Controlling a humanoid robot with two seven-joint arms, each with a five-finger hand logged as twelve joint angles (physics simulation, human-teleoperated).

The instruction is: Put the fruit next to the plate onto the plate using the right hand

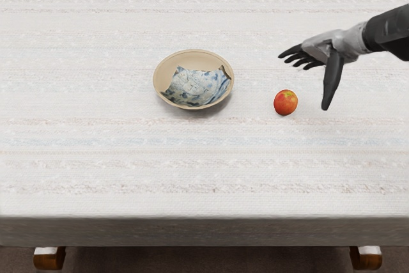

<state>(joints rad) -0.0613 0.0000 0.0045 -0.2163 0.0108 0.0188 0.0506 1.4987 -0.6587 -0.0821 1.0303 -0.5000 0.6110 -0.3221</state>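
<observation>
The small round red-and-yellow apple [285, 102] sits on the pale cloth-covered counter [204, 171], apart from the tan round plate with a blue-patterned centre [193, 78], to its right. The right hand [316, 62] hovers near, fingers spread, empty. Reaching step; next it must lower and close round the apple.

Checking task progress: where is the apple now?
Head view: the apple lies on the table right of the plate, untouched, near the open right hand.

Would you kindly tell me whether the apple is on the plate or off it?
Off. The apple lies on the table right of the plate, clear of its rim; the open right hand holds nothing.
</observation>
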